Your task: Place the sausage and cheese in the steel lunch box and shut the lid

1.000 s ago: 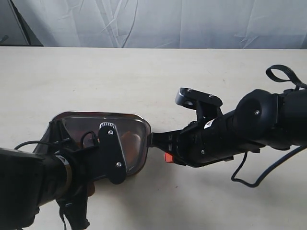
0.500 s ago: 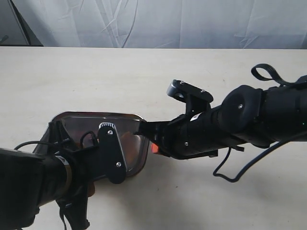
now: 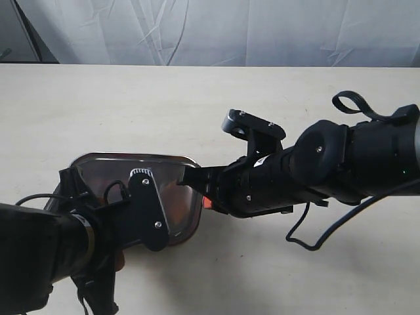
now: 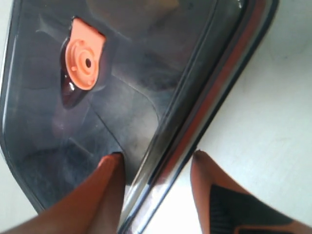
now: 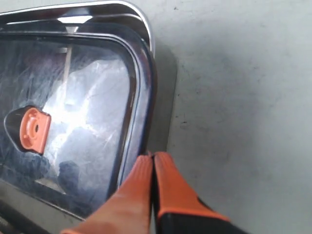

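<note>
The right gripper (image 5: 152, 157), pinched shut on nothing, has its tips at the edge of the lid (image 5: 87, 97), lower centre of the right wrist view. The lid sits askew and must be shifted into line before pressing down. The left gripper (image 4: 156, 156) stands part open astride the rim of the steel lunch box (image 4: 219, 92), gripping nothing. The box sits lower left in the exterior view. The tinted lid obscures the sausage and cheese, and the seal is not seated.
</note>
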